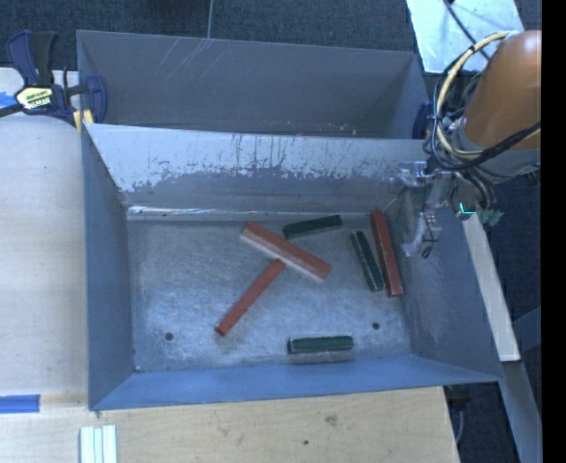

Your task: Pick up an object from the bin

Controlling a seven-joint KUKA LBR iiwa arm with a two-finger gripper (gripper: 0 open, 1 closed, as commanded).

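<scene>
Red-brown bar lies at the right of the bin beside a dark green bar; gripper hangs just right of it, open or closed unclear, nothing lifted yet

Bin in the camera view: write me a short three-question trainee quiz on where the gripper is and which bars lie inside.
1. True or false: the gripper hangs at the left side of the bin.
2. How many green bars lie on the bin floor?
3. Which bar lies nearest the gripper?
A. the red bar by the right wall
B. the green bar at the front
C. the red bar slanting in the middle

Key
1. False: it hangs at the right side, over the sloping wall.
2. Three.
3. A.
</scene>
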